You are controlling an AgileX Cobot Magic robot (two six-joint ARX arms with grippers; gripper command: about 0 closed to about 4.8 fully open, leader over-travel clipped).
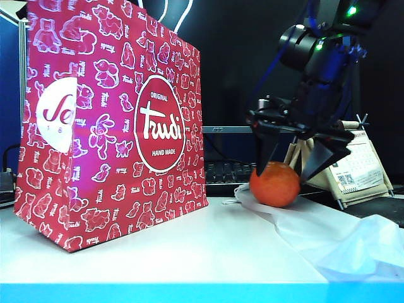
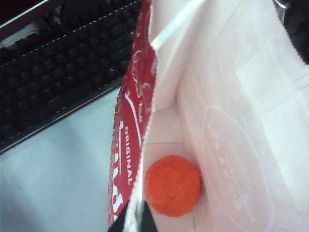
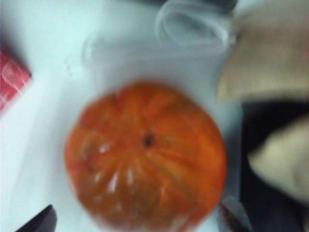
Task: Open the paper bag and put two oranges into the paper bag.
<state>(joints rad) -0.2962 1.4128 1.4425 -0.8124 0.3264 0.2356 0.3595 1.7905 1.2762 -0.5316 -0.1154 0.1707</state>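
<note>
The tall red paper bag [image 1: 113,126] stands upright on the left of the table. In the left wrist view I look down into its white inside [image 2: 231,111], where one orange [image 2: 172,185] lies on the bottom. My left gripper [image 2: 133,223] is shut on the bag's rim, with the paper edge pinched between its black fingers; it does not show in the exterior view. A second orange [image 1: 274,184] [image 3: 145,154] rests on a thin white plastic bag to the right. My right gripper [image 1: 288,168] [image 3: 137,221] hangs open just above it, one finger on each side, apart from the skin.
The translucent white plastic bag [image 1: 328,233] spreads over the table's right front. A black keyboard [image 1: 230,172] [image 2: 58,63] lies behind the red bag. A beige stand with a calendar [image 1: 360,167] is behind the right gripper.
</note>
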